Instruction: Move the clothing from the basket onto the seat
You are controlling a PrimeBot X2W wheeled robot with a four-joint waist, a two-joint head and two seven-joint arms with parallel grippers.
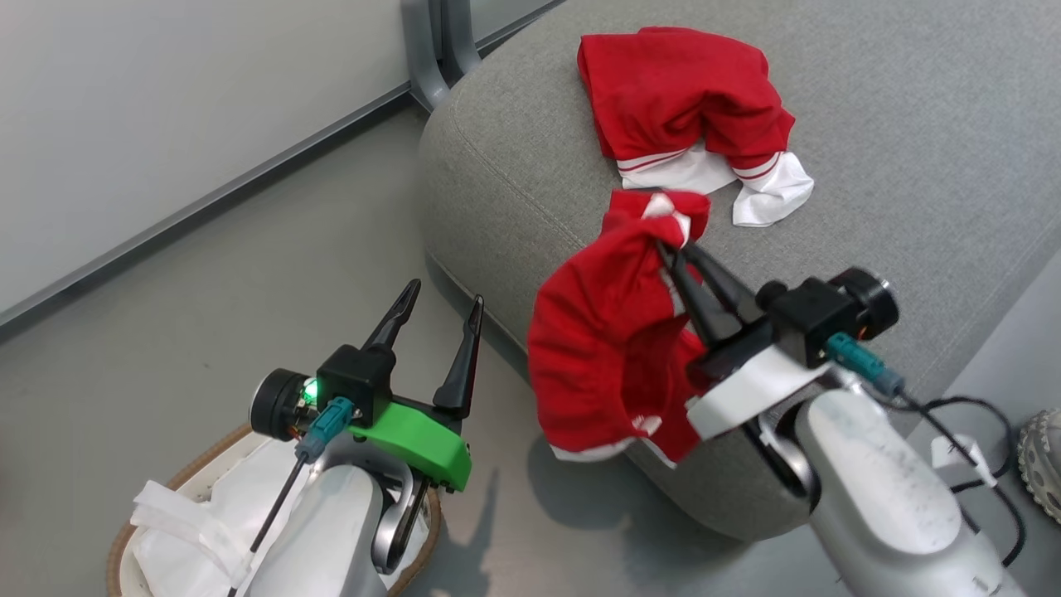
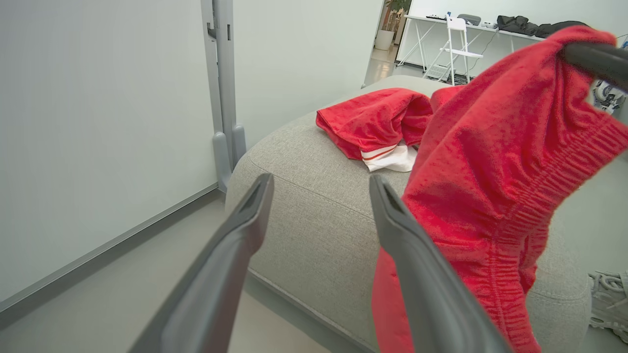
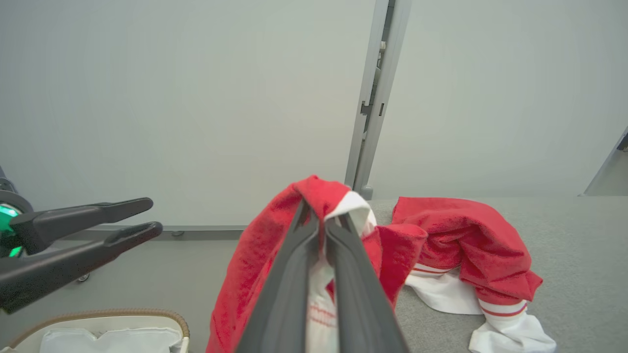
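1. The step in hand is judged to be the carrying of a garment to the seat (image 1: 514, 149). A red garment (image 1: 597, 332) with white trim is pinched near its top edge by the right gripper (image 1: 667, 247), whose fingers are pressed together on the cloth.
2. The red garment is held in the air at the front edge of the seat. Most of it droops past the rounded edge towards the floor. Whether any of it rests on the cushion cannot be told.
3. The other garment (image 1: 688, 99), red with white striped cuffs, is seen lying crumpled on the seat, further back and near the held one.
4. The left gripper (image 1: 443, 297) is held spread wide with nothing between its fingers, above the basket (image 1: 207, 452) and beside the corner of the seat.
5. A white liner (image 1: 191, 514) is made out in the basket. Much of the basket is hidden by the left arm, so it cannot be told whether more clothing is left there.
6. For the next move, the red garment should be carried further in over the cushion and lowered until its weight is borne by the seat. Only then should the fingers be parted. If it is released at the edge, the cloth is likely to slide to the floor.
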